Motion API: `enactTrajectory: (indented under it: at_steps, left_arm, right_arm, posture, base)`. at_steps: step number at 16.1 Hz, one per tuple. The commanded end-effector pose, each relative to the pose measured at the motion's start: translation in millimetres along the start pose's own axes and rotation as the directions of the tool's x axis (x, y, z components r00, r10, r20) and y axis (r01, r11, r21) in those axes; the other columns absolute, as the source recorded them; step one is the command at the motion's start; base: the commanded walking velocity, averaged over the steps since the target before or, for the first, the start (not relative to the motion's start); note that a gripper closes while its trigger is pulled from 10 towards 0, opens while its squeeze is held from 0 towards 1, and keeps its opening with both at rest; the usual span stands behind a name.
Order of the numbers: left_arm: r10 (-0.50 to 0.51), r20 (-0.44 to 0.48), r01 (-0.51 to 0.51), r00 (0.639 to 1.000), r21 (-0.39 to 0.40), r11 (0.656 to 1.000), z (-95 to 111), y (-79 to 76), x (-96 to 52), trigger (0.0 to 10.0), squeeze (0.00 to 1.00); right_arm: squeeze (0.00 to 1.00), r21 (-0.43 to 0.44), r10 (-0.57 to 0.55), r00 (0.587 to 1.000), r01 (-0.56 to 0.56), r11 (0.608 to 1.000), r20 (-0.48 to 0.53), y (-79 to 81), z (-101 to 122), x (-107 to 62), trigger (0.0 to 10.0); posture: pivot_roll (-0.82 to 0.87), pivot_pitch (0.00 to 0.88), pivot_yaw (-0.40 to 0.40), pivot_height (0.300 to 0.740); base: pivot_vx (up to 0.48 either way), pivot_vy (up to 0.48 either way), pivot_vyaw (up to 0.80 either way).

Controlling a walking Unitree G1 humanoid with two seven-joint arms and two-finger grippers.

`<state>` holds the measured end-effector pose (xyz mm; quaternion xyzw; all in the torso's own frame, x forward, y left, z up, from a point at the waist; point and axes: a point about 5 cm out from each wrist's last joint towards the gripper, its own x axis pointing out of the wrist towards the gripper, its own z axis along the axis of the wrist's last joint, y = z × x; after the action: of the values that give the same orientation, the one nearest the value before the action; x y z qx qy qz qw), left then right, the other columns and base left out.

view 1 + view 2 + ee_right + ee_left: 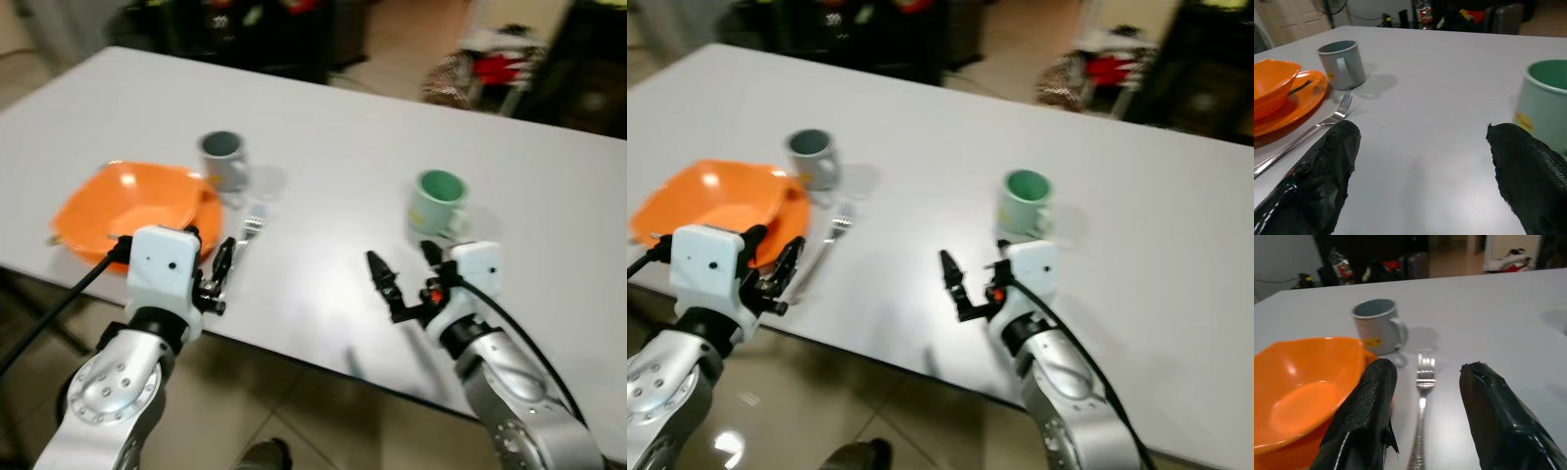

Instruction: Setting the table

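One fork (pixel 1421 396) on the table, lower than the open left gripper's (pixel 1422 401) fingers.

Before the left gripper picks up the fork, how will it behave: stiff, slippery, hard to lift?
The fork looks like shiny metal, so probably stiff and somewhat slippery. It lies flat on the table, so getting fingers under it may be hard. Pushed, it would likely slide, not roll.

silver arms | white wrist boxes | black cables | black claw fingers (pixel 1369 416)

Bare table (pixel 333 186) lies between the grey mug (pixel 224 160) and green mug (pixel 438 203); fork (pixel 247 233) lies beside the orange bowl (pixel 132 208).
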<state>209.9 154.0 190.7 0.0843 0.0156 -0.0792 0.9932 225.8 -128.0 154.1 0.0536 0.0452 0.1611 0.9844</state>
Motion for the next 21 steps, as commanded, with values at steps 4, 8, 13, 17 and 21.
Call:
enactTrajectory:
  at_steps: [4,8,13,17,21]
  left_arm:
    - [0.000,-0.030,0.000,1.000,-0.003,1.000,-6.8,0.2,11.9,10.0,0.00]
    - [0.109,-0.059,-0.109,0.992,0.000,0.994,-14.2,14.5,5.0,10.0,0.00]
    - [0.085,-0.042,-0.084,0.996,0.022,0.996,-10.7,21.6,8.4,10.0,0.00]
    - [-0.023,0.016,0.023,1.000,0.008,1.000,0.3,8.9,32.2,10.0,0.00]
    - [-0.086,0.022,0.086,0.996,-0.038,0.996,-0.8,2.8,44.7,10.0,0.00]
  right_arm:
    - [1.00,0.004,-0.047,0.999,0.047,0.999,0.013,-11.7,6.6,-6.4,10.0]
    - [1.00,0.017,-0.024,1.000,0.024,1.000,0.009,-7.5,9.8,3.3,10.0]
    - [1.00,0.061,-0.047,0.998,0.044,0.997,0.034,-4.2,10.8,7.2,10.0]
    - [1.00,0.089,-0.172,0.984,0.167,0.982,0.048,-11.8,7.5,-0.4,10.0]
    - [1.00,0.073,-0.279,0.960,0.276,0.958,0.029,-25.0,4.0,-6.2,10.0]
  posture:
    - [-0.02,0.101,0.012,0.740]
    - [0.00,0.089,-0.056,0.740]
    - [0.02,0.054,0.021,0.740]
    - [-0.01,0.018,0.105,0.740]
    - [-0.04,0.019,0.141,0.740]
  base:
    - [0.000,0.000,0.80]
    - [0.000,0.000,0.80]
    - [0.000,0.000,0.80]
    - [0.000,0.000,0.80]
    - [0.000,0.197,0.20]
